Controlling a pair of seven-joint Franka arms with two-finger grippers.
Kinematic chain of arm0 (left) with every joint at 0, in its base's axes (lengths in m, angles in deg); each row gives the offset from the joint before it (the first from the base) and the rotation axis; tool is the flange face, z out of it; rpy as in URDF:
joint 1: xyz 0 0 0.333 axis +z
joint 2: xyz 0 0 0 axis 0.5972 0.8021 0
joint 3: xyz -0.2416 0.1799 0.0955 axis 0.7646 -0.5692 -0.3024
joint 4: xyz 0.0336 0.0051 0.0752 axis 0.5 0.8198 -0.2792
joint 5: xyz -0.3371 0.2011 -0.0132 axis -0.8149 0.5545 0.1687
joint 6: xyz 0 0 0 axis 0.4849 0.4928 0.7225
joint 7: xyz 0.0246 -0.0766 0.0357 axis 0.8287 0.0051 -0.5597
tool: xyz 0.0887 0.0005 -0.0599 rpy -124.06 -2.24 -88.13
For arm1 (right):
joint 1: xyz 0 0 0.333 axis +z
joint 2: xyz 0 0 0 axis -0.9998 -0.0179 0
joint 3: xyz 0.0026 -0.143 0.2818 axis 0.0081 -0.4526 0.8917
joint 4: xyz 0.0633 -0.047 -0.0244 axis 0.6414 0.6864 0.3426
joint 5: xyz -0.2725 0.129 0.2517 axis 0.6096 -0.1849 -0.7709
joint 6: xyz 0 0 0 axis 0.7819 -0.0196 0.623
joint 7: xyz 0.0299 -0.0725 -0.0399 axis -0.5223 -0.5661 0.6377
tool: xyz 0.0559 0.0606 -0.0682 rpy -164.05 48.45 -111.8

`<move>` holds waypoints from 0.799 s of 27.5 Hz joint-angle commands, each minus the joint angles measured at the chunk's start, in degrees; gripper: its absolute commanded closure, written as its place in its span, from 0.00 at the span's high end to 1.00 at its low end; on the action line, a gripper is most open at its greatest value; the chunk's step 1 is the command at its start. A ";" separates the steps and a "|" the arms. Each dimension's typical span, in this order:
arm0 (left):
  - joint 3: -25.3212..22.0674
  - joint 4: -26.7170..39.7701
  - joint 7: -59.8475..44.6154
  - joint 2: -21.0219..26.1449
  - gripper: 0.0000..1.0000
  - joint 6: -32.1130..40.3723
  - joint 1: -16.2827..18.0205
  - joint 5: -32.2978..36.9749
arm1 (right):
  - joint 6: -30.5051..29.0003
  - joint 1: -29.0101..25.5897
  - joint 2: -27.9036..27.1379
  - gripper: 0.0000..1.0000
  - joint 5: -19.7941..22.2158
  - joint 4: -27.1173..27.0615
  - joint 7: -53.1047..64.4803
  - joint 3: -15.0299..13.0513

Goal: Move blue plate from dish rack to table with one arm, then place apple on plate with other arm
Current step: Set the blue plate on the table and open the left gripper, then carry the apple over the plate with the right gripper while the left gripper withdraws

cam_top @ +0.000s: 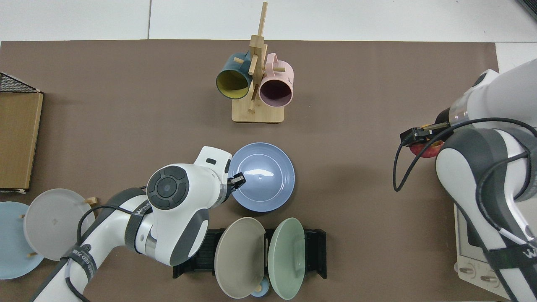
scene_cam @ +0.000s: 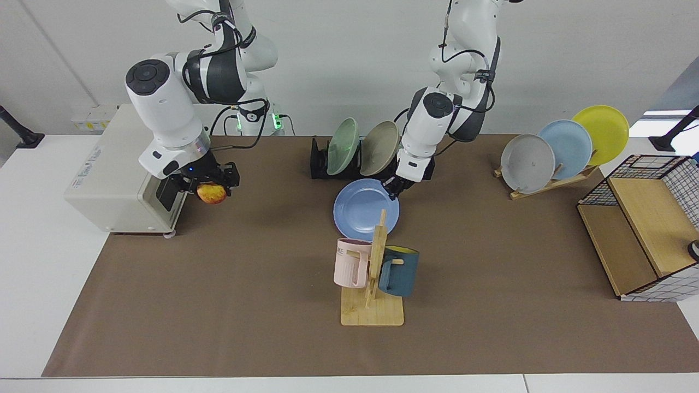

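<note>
The blue plate (scene_cam: 363, 212) (cam_top: 263, 178) lies about flat on the brown mat of the table (scene_cam: 218, 284), just in front of the dish rack (scene_cam: 319, 164) (cam_top: 316, 256). My left gripper (scene_cam: 391, 189) (cam_top: 237, 181) reaches down from the rack side and is shut on the plate's rim. Far off at the other end, my right gripper (scene_cam: 210, 188) (cam_top: 423, 138) hangs above the mat, shut on the yellow-red apple (scene_cam: 213, 195) (cam_top: 424, 150). The rack holds a green plate (scene_cam: 342, 146) and a beige plate (scene_cam: 379, 147).
A wooden mug tree (scene_cam: 372, 273) (cam_top: 256, 84) with a pink and a dark blue mug stands close in front of the blue plate. A white appliance (scene_cam: 109, 174) sits behind the right arm. A wooden stand (scene_cam: 551, 183) carries three plates; a wire basket (scene_cam: 639, 229) is at the far side.
</note>
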 commanded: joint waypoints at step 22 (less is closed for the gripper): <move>-10.02 -23.99 17.72 -6.61 1.00 40.51 5.05 9.87 | -1.92 12.20 0.81 0.00 0.72 2.63 -18.31 0.31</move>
